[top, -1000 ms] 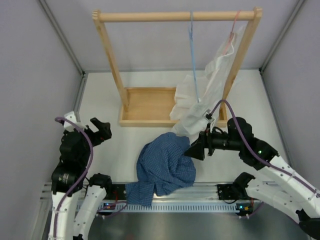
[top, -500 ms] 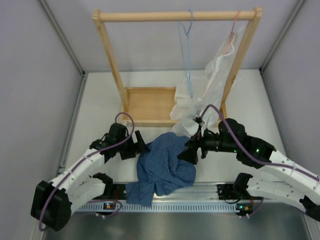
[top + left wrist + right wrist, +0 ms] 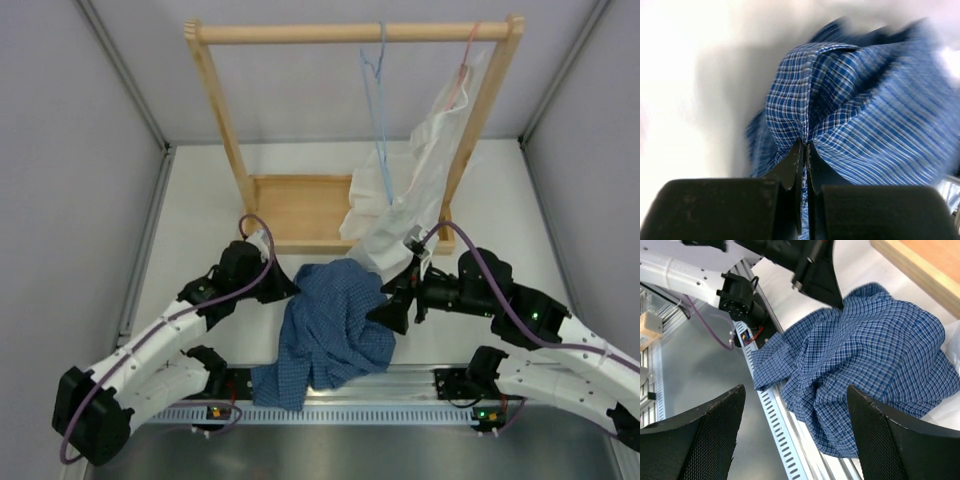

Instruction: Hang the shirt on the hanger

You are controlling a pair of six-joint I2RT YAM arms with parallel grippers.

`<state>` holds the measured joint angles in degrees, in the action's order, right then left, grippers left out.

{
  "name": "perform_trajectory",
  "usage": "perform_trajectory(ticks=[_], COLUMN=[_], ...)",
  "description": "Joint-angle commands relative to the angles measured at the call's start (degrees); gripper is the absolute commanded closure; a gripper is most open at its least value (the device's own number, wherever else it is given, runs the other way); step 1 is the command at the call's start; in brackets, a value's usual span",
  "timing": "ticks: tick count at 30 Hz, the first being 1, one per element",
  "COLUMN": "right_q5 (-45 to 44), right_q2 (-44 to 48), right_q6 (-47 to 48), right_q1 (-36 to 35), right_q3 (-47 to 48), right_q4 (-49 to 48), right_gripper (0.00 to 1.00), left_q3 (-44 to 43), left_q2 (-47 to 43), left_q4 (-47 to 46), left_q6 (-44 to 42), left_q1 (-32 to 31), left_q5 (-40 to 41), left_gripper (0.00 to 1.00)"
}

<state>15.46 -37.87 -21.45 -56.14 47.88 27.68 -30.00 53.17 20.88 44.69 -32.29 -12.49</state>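
While the left gripper (image 3: 805, 145) pinches the dark blue checked cloth shirt (image 3: 335, 325) heaped on the white table (image 3: 200, 200), the right gripper (image 3: 385, 312) gapes empty beside it; the light blue wire hanger (image 3: 378, 130) hangs from the wooden rack (image 3: 350, 33).

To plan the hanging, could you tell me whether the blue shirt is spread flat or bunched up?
Bunched up: the shirt lies in a rumpled heap, one end over the front rail.

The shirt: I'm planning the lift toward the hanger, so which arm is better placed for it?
Left, probably: the left gripper is shut on a fold of the shirt, while the right gripper stands open beside it, holding nothing.
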Motion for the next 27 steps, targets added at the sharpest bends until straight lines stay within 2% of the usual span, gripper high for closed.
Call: perform_trajectory(ticks=[1,5,6,8,9,11,12,13,16,17,20,21,22,23,24,26,27], right_q5=[-3.1,-7.3,-10.9,-17.4,-23.5,-28.1,-32.2,-33.8,-37.6,-38.0,-38.0,-38.0,-38.0,-37.9,-36.7,-35.0,-34.4], right_q2=[0.3,1.1,1.8,2.4,2.4,2.1,2.3,2.7,5.8,6.9,10.3,10.8,10.7,10.7,10.5,10.4,9.9], right_q6=[1.6,0.9,0.4,-3.0,-4.1,-5.1,-5.6,-6.6,-7.9,-8.4,-8.6,-8.4,-8.1,-7.6,-7.2,-5.4,-5.1], right_q1=[-0.9,-0.9,-0.9,-0.8,-0.8,-0.8,-0.8,-0.7,-0.7,-0.7,-0.7,-0.7,-0.7,-0.7,-0.7,-0.7,-0.7], right_q3=[0.2,0.8,1.1,2.6,4.0,5.2,5.6,6.1,7.4,8.0,8.9,9.1,9.1,9.0,8.7,7.9,7.7], right_q4=[1.1,2.3,2.6,5.9,7.5,10.8,14.2,15.9,21.5,22.7,26.6,27.6,29.3,29.9,30.2,30.2,30.2], right_gripper=[0.21,0.21,0.20,0.20,0.20,0.20,0.20,0.20,0.20,0.20,0.20,0.20,0.20,0.19,0.19,0.18,0.18], left_q3=[-9.2,-17.4,-19.1,-23.4,-25.9,-27.5,-27.8,-27.7,-27.2,-26.7,-25.6,-25.9,-26.6,-27.6,-29.0,-28.9,-27.4], left_q2=[-5.5,-5.8,-4.3,-2.6,-0.4,2.5,3.9,7.1,14.1,15.6,21.2,22.8,24.3,26.7,27.4,27.2,24.6], left_q4=[-2.7,-2.3,-2.3,-2.4,-2.9,-4.8,-6.5,-8.6,-16.8,-20.1,-26.6,-29.9,-30.4,-30.6,-30.5,-30.3,-29.9], left_q6=[-3.5,-5.0,-5.0,-4.4,-4.2,-4.0,-3.5,-3.0,-1.0,-0.6,-0.4,-1.4,-2.1,-3.5,-6.9,-10.0,-11.8], left_q1=[-0.3,-2.0,-3.2,-9.6,-16.7,-25.1,-29.6,-37.3,-46.8,-48.0,-50.2,-50.5,-51.1,-51.5,-52.1,-53.0,-53.0], left_q5=[-0.4,-2.4,-2.8,-0.1,5.0,11.2,17.5,19.9,25.0,25.3,20.4,17.5,15.1,10.0,8.3,5.9,6.4], left_gripper=[1.00,1.00,1.00,1.00,1.00,1.00,1.00,1.00,1.00,1.00,1.00,0.92,0.80,0.59,0.24,0.03,0.02])
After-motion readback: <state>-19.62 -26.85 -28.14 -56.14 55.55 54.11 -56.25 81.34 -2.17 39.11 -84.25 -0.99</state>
